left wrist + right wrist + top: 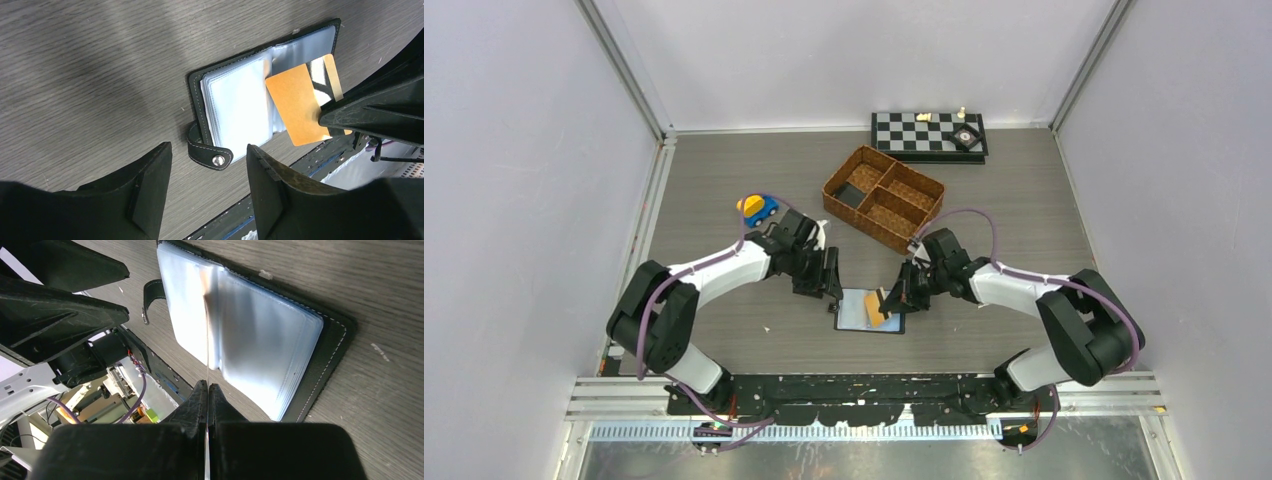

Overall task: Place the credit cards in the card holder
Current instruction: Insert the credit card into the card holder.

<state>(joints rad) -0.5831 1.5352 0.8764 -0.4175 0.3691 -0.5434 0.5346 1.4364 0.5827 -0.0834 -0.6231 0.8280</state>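
Observation:
The card holder [856,311] lies open on the table between my two arms, a black wallet with its pale clear sleeves [240,102] facing up and its snap tab [210,154] sticking out. My right gripper [207,386] is shut on a tan-orange credit card [296,102] and holds it tilted over the right-hand sleeves. That card shows edge-on [207,335] in the right wrist view. My left gripper [207,150] hovers open just left of the card holder [196,100], above the snap tab and with nothing between its fingers. No other credit cards are in view.
A brown wicker divided basket [884,198] stands behind the card holder. A chessboard [929,135] with a few pieces lies at the back wall. A blue and yellow toy car [757,208] sits behind my left arm. The table's near edge [300,160] runs close to the wallet.

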